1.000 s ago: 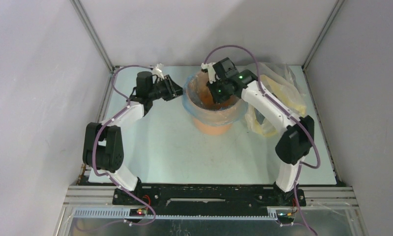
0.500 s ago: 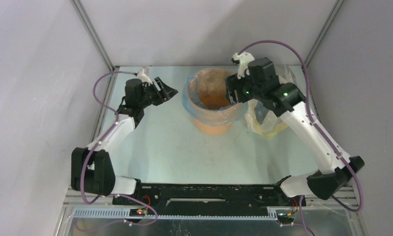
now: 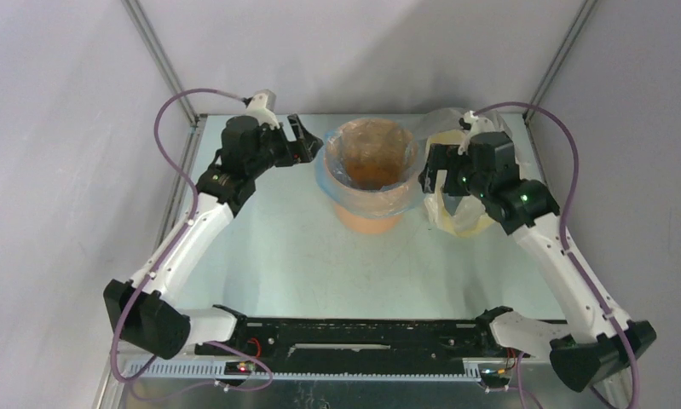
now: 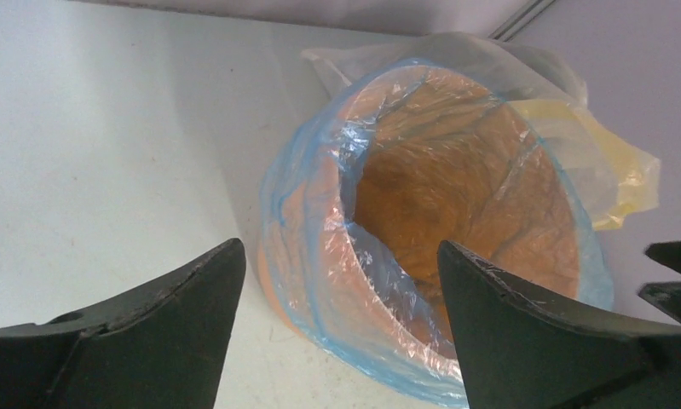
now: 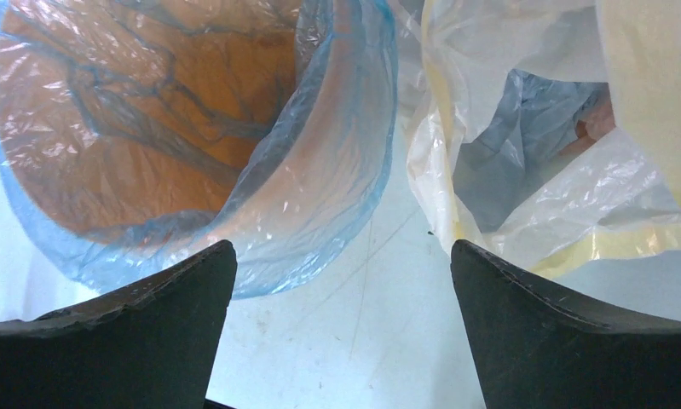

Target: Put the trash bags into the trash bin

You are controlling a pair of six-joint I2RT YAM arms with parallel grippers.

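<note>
The orange trash bin (image 3: 369,220) stands at the middle back of the table. A light-blue trash bag (image 3: 330,181) lines it, its edge folded down over the rim all round. My left gripper (image 3: 309,146) hovers open just left of the rim, with nothing between its fingers. In the left wrist view the trash bag's folded edge (image 4: 315,256) and the bin's lined inside (image 4: 456,187) lie ahead of the left gripper (image 4: 338,249). My right gripper (image 3: 430,176) is open and empty just right of the rim. The right gripper (image 5: 341,249) looks down on a strip of bare table between the trash bag (image 5: 320,187) and a crumpled yellowish bag.
A larger yellowish-clear plastic bag (image 3: 473,209) lies crumpled right of the bin, under my right wrist; in the right wrist view this yellowish bag (image 5: 533,204) has grey-blue film inside. Grey walls close in the table (image 3: 277,256) at the back and both sides.
Both grippers have opened wide. The right one came up out of the bin's mouth and moved right, past the rim. The left arm rose, its gripper staying left of the rim.
</note>
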